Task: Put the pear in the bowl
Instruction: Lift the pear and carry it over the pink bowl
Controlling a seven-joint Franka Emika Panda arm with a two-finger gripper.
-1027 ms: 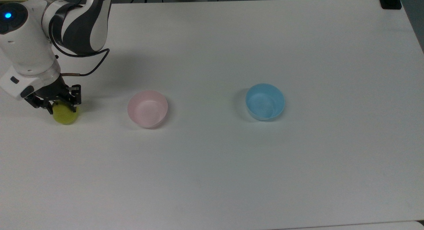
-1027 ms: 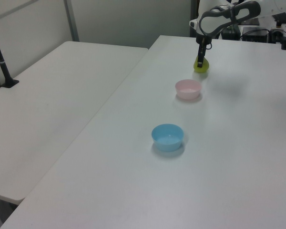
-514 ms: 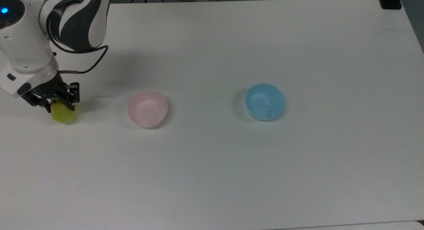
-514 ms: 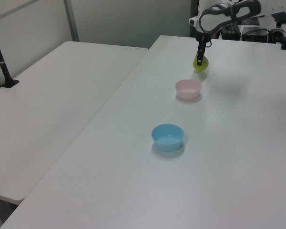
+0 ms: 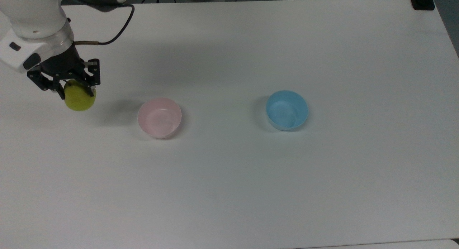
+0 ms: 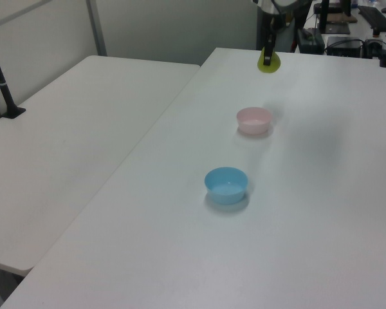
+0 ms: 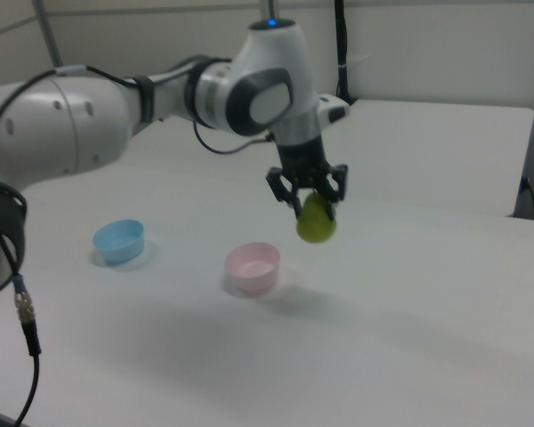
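Standing at the near end of the left view, the closest thing on the white worktop [image 6: 180, 257] is the light blue bowl [image 6: 226, 185], upright and open. Farther along sits the pale pink bowl [image 6: 254, 120], also upright, well apart from the blue one. Farthest of all, up in the air past the pink bowl, hangs the pear [image 6: 269, 62], pinched at its upper part between the dark fingers of the end effector [image 6: 267, 56].

In the right view the pear [image 7: 316, 222] is plainly off the surface, its rounded bottom hanging free below the end effector [image 7: 310, 201], with a soft shadow on the worktop [image 7: 409, 338] beneath. It sits to the right view's right of the pink bowl [image 7: 253, 268] and higher than its rim, not over it. The blue bowl [image 7: 118, 240] stands at the right view's left.

From the top view, the pear [image 5: 79, 98] is at the top view's left of the pink bowl [image 5: 159, 117], with the blue bowl [image 5: 287, 110] beyond on the right; the end effector [image 5: 76, 89] grips the fruit from above.
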